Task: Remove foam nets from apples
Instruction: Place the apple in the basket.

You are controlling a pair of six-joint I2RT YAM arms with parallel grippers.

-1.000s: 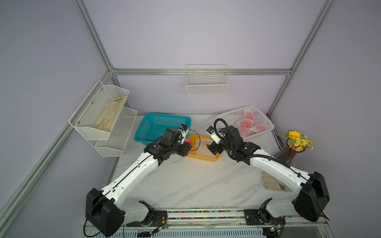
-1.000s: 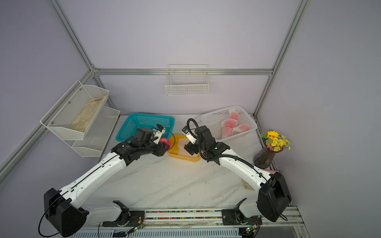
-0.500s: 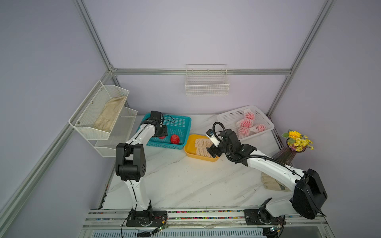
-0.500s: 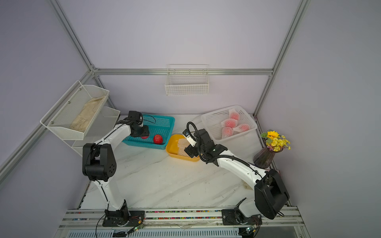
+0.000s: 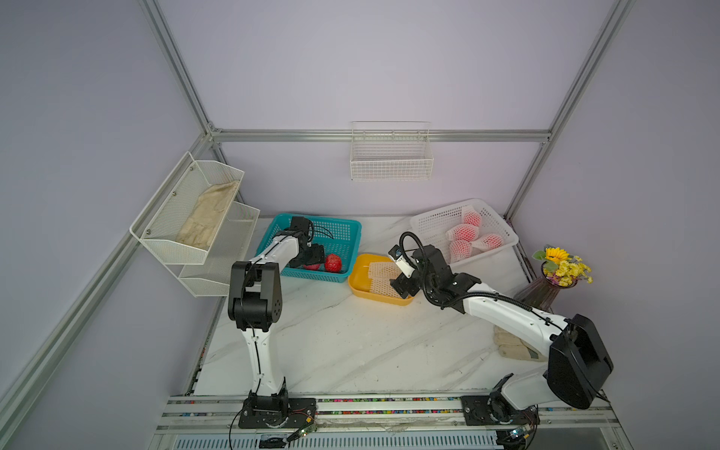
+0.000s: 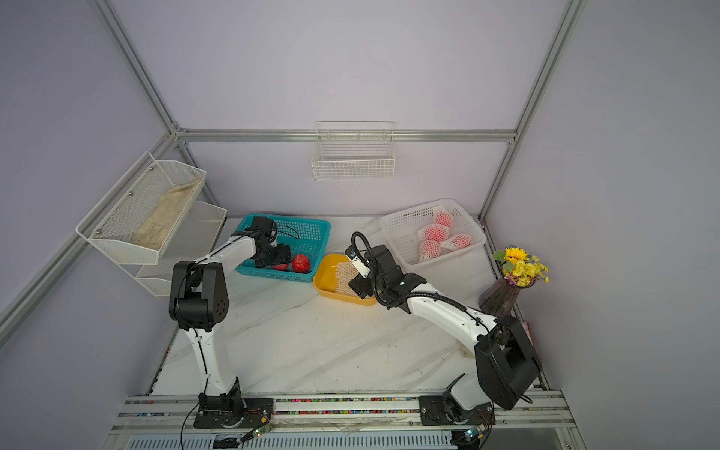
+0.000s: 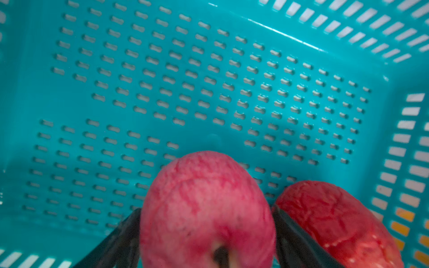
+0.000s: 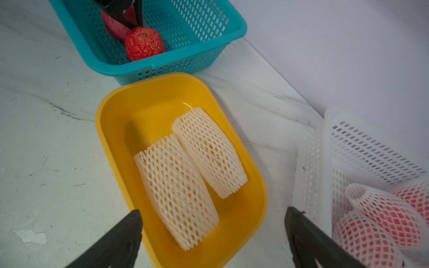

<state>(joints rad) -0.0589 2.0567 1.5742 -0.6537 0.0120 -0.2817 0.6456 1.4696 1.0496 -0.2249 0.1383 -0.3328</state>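
Observation:
My left gripper [image 5: 311, 257] [image 7: 206, 210] reaches down into the teal basket [image 5: 343, 226]. Its jaws stand open, one on each side of a bare pinkish-red apple [image 7: 206, 197] lying on the basket floor. A second bare, darker red apple [image 5: 333, 263] [image 7: 334, 222] lies right beside it. My right gripper [image 5: 403, 286] [image 8: 213, 211] hovers open and empty over the near end of the yellow tray [image 8: 116, 120]. Two empty white foam nets [image 8: 176, 188] [image 8: 209, 150] lie flat in that tray. Several apples in foam nets [image 5: 463, 232] [image 8: 383, 213] lie in the white basket [image 5: 428, 222].
A purple vase of yellow flowers [image 5: 553, 280] stands at the table's right edge. A beige cloth [image 5: 514, 346] lies beside the right arm. A tiered mesh shelf [image 5: 195, 218] holds cloth on the left. A white wire basket [image 5: 390, 159] hangs on the back wall.
My left arm swung from beside the yellow tray into the teal basket with the apple, and its jaws have since widened around it. My right gripper stayed open over the tray.

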